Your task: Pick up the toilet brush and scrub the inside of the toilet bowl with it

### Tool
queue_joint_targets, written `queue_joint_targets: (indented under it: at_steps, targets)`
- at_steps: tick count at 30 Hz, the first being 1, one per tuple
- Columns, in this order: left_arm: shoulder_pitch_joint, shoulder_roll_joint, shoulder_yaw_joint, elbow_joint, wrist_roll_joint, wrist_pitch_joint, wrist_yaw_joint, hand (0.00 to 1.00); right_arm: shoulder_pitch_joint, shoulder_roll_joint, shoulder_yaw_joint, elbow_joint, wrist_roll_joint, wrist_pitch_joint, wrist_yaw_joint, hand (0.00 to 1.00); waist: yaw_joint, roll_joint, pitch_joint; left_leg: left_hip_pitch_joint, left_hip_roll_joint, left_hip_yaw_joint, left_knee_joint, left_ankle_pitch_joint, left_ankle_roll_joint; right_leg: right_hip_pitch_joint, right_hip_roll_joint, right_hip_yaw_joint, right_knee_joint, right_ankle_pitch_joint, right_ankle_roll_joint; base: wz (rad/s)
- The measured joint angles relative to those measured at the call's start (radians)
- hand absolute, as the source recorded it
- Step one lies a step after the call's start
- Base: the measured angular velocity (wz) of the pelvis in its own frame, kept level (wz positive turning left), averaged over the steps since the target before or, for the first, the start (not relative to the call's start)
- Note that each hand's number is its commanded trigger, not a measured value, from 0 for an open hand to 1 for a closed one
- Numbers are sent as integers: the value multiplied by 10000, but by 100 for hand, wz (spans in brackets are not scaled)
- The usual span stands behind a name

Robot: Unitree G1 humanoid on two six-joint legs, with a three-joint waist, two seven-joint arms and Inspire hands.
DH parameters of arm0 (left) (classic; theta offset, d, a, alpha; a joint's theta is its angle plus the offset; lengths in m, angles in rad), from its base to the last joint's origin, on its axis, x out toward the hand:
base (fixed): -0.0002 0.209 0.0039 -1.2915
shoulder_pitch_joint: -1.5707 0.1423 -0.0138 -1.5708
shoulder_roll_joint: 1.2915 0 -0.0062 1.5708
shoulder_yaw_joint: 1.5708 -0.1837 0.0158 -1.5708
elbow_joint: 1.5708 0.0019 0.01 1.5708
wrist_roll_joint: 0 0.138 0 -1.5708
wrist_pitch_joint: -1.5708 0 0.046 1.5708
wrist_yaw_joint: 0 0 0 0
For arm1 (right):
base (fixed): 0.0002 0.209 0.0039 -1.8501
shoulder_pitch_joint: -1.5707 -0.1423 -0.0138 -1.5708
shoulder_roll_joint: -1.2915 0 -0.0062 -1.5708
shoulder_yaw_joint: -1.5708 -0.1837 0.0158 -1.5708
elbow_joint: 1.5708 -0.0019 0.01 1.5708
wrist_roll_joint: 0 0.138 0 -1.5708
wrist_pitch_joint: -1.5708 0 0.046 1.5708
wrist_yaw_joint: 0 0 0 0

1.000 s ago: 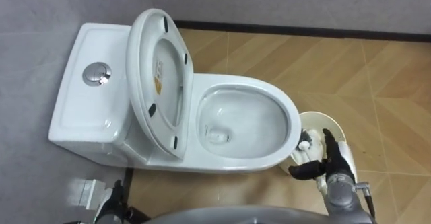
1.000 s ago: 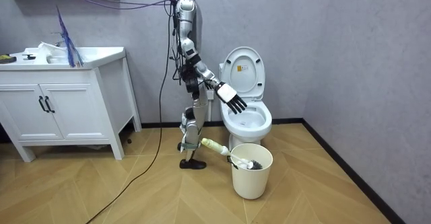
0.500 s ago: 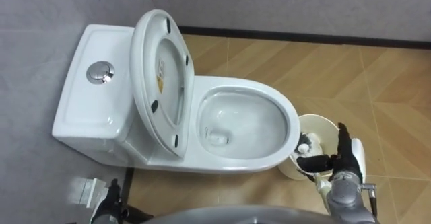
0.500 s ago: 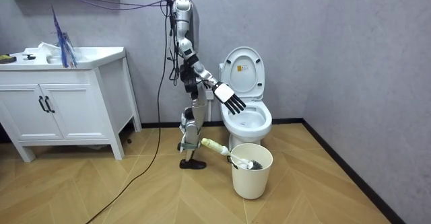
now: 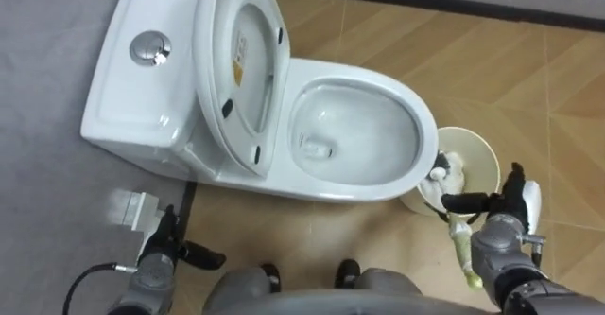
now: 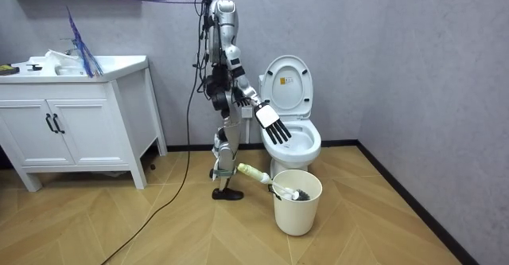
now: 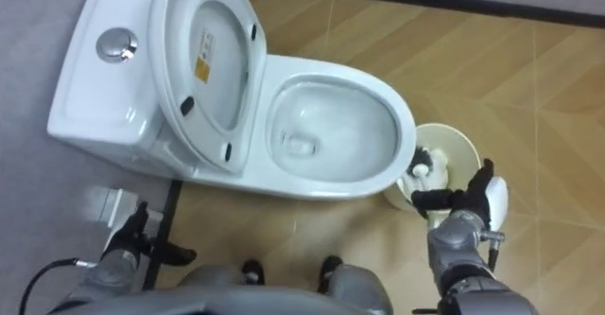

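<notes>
The white toilet stands against the grey wall with its lid and seat raised and the bowl bare. Just to its right is a cream bin. The toilet brush lies tilted in it, head inside and pale handle sticking out over the rim toward me. My right hand hovers over the bin's near rim, open with straight fingers, holding nothing. My left hand hangs low at my left side, fingers relaxed. In the room view I stand beside the toilet with the right hand stretched out above the bin.
A small white box sits low by the toilet's base near my left hand. The flush button is on the tank top. A white vanity cabinet stands at the room view's left, with wood floor between it and me.
The eye view has tipped downward, so the whole picture shifted. My right hand has sunk a little and shifted toward the bin's right side. The brush has not moved.
</notes>
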Motion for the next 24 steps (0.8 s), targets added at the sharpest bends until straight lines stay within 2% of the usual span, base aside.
queue_joint_targets:
  at_steps: [5, 9, 10, 12, 16, 20, 24]
  targets:
    - [-619, -38, -218, -72, 2, 32, 50, 0, -669, -251, -83, 218, 344, 146, -110, 0, 76, -12, 42, -1379, -58, -1, 691, 1, 223, -1411, -230, -39, 897, -86, -55, 7]
    - [-945, -9, -570, -586, -37, 180, 67, 0, -913, -640, -99, 234, 1028, 467, -218, 0, 44, -85, 83, -2461, -234, -69, 1403, -70, 382, -2604, -575, 45, 2101, -474, 7, 15]
    - [-1098, 0, -573, -644, -269, 201, 68, 0, -931, -761, -100, 236, 1267, 556, -222, 0, 50, -153, 127, -2743, -338, -132, 1598, -78, 397, -2911, -687, 40, 2346, -575, 14, 21]
    - [-1199, 45, -605, -665, -630, 230, 107, 0, -1076, -895, -132, 250, 1483, 746, -223, 0, 71, -218, 167, -3161, -388, -239, 1862, -81, 409, -3327, -780, 20, 2663, -620, 1, 12]
    - [-1341, 120, -1141, -842, -1165, 279, 183, 0, -1358, -1275, -52, 307, 1799, 890, -219, 0, 94, -231, 185, -4113, -367, -262, 2381, -103, 464, -4220, -834, 4, 3115, -623, -15, 4]
    - [-1355, 139, -1500, -1536, -1174, 429, 183, 0, -1523, -1380, 26, 346, 1954, 911, -217, 0, 74, -208, 184, -4946, -394, -276, 2869, -135, 524, -5037, -995, -29, 3672, -733, -59, 9]
    - [-1573, 139, -1743, -2115, -1169, 476, 181, 0, -1580, -1395, 142, 321, 2324, 1178, -199, 0, 89, -134, 205, -5883, -402, -330, 3724, -352, 557, -5934, -1114, 14, 4547, -1005, -107, 5]
